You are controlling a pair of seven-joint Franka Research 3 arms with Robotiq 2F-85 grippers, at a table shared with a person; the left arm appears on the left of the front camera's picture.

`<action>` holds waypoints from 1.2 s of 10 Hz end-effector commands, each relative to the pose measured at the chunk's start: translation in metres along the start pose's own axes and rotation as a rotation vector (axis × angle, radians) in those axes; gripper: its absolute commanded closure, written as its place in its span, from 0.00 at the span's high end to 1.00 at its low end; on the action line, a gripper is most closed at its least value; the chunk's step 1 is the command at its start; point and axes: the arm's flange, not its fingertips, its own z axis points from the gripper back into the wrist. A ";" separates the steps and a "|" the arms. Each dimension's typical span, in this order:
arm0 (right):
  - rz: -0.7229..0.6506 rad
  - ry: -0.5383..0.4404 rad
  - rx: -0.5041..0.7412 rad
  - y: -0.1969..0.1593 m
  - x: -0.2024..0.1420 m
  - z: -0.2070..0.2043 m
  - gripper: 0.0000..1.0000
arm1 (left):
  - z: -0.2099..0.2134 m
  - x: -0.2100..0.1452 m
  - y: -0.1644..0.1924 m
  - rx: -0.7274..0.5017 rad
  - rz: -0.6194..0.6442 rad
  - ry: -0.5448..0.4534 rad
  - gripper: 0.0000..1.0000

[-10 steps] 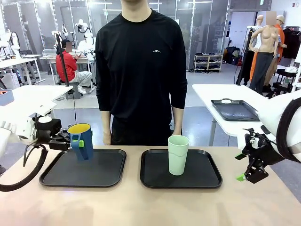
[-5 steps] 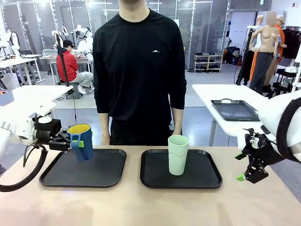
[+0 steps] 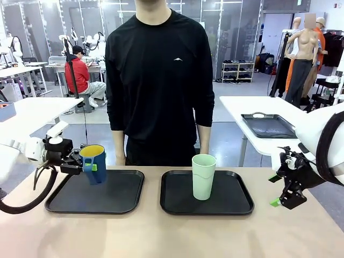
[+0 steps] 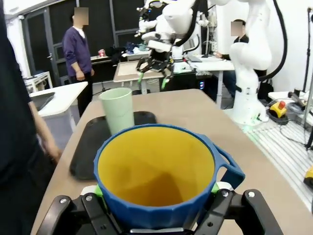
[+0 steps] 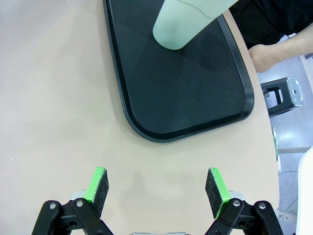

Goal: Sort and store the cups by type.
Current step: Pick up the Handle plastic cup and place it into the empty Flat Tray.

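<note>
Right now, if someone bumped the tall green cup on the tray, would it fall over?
Probably quite easily. The green cup is tall, narrower at its base than its rim, and stands alone on the black tray, so a push near the top would likely tip it. It looks like empty plastic, so it is probably light, and might roll once down.

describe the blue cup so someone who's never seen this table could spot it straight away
Two black trays lie side by side on the tan table. Above the left tray, the left gripper is clamped on the blue cup, holding it off the tray. Unlike the tall mint tumbler standing on the right tray, it is short, dark blue with a yellow inside, and has a handle.
</note>
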 end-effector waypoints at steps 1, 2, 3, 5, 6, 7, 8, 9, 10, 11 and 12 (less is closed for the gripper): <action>-0.001 0.008 0.000 0.001 0.000 0.000 1.00 | 0.015 -0.021 0.037 0.077 -0.004 0.004 0.78; -0.001 0.008 0.000 0.001 0.000 0.000 1.00 | 0.020 -0.030 0.045 0.075 -0.007 0.017 0.78; -0.001 0.008 0.000 0.001 0.000 0.000 1.00 | 0.025 -0.038 0.052 0.071 -0.012 0.017 0.78; -0.001 0.008 0.000 0.001 0.000 0.000 1.00 | 0.033 -0.054 0.063 0.104 -0.017 0.057 0.78; -0.001 0.008 0.000 0.001 0.000 0.000 1.00 | 0.036 -0.061 0.067 0.118 -0.028 0.073 0.78; -0.001 0.008 0.000 0.001 0.000 0.000 1.00 | 0.040 -0.066 0.068 0.112 -0.023 0.067 0.78; -0.001 0.008 0.000 0.001 0.000 0.000 1.00 | 0.043 -0.072 0.072 0.118 -0.014 0.063 0.78; -0.001 0.008 0.000 0.001 0.000 0.000 1.00 | 0.046 -0.077 0.075 0.106 -0.011 0.055 0.78; -0.001 0.008 0.000 0.001 0.000 0.000 1.00 | 0.048 -0.083 0.081 0.095 -0.003 0.047 0.78; -0.001 0.008 0.000 0.001 0.000 0.000 1.00 | 0.050 -0.087 0.085 0.087 -0.003 0.043 0.78; -0.001 0.008 0.000 0.001 0.000 0.000 1.00 | 0.051 -0.091 0.086 0.076 -0.009 0.038 0.78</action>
